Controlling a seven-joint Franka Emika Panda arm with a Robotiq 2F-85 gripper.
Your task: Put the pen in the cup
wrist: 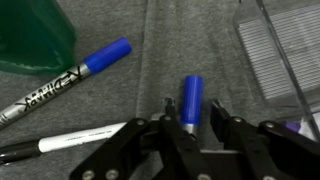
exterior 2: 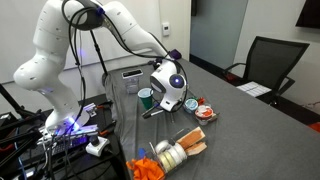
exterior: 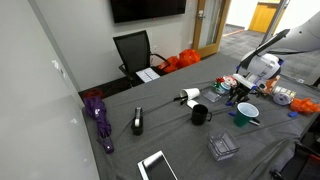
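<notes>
In the wrist view a short blue pen [wrist: 192, 100] lies on the grey table cloth between my gripper's two black fingers [wrist: 191, 110]. The fingers straddle it with a small gap on each side, so the gripper is open. The teal-green cup [wrist: 30, 35] is at the top left of that view, apart from the pen. The cup shows in both exterior views [exterior: 246, 113] [exterior 2: 146, 97], with the gripper [exterior: 237, 96] [exterior 2: 152, 110] low over the table beside it.
A silver-bodied marker and a white-bodied one [wrist: 75, 78] [wrist: 70, 143] lie left of the gripper. A clear plastic box [wrist: 275, 50] is at the top right. A black mug [exterior: 200, 115], a purple umbrella [exterior: 98, 120], another clear box [exterior: 222, 147] and a white tablet [exterior: 157, 165] sit on the table.
</notes>
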